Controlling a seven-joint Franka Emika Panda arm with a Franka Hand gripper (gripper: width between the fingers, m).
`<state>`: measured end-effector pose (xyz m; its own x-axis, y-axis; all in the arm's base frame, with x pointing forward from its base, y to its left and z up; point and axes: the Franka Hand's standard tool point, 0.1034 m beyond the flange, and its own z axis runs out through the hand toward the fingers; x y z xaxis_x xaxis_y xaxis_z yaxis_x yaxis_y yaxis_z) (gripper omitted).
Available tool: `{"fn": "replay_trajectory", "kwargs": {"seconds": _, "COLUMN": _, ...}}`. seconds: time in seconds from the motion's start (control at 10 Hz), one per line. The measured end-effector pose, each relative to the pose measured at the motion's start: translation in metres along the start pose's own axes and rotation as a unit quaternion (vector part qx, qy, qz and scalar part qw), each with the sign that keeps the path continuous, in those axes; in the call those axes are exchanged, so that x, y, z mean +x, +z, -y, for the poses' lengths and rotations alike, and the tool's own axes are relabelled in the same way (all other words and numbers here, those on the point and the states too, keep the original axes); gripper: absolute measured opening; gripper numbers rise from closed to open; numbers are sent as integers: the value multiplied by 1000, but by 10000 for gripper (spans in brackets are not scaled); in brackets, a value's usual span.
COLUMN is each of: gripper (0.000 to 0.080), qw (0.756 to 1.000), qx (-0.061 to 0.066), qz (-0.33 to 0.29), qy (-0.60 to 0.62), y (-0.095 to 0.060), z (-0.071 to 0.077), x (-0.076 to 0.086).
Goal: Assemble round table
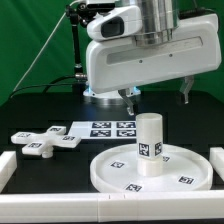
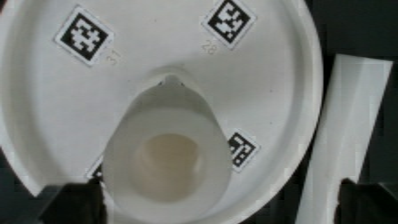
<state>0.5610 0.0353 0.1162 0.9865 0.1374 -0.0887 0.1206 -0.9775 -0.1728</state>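
Note:
The large rimmed round disc [image 1: 120, 170] lies flat near the table's front, with several small tags on its face. The short thick cylinder leg [image 1: 150, 143] stands upright on the disc's middle. In the wrist view the disc [image 2: 160, 50] fills most of the picture, and I look down on the leg's [image 2: 169, 140] top end. My gripper [image 1: 156, 97] hangs just above the leg, open and empty, with one finger to each side. In the wrist view only the dark fingertips [image 2: 73, 200] of the gripper [image 2: 214, 206] show. The cross-shaped foot piece [image 1: 45, 141] lies flat at the exterior view's left.
The marker board [image 1: 110, 128] lies behind the disc. Plain white bars stand at the exterior view's left [image 1: 5, 170], front [image 1: 110, 212] and right [image 1: 217, 165]. The right bar also shows in the wrist view [image 2: 349, 110], beside the disc.

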Motion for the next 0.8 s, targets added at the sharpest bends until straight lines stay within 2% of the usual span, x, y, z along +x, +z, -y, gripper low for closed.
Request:
{"fn": "replay_trajectory", "kwargs": {"seconds": 0.2, "gripper": 649, "qw": 1000, "qx": 1, "qz": 1, "qy": 0, "y": 2, "z": 1, "x": 2}}
{"fn": "replay_trajectory", "kwargs": {"seconds": 0.5, "gripper": 649, "qw": 1000, "qx": -9, "qz": -15, "qy": -26, "y": 7, "z": -6, "x": 3}}
{"fn": "replay_trajectory", "kwargs": {"seconds": 0.8, "gripper": 649, "qw": 996, "qx": -36, "qz": -48, "qy": -72, "y": 13, "z": -16, "x": 6}}
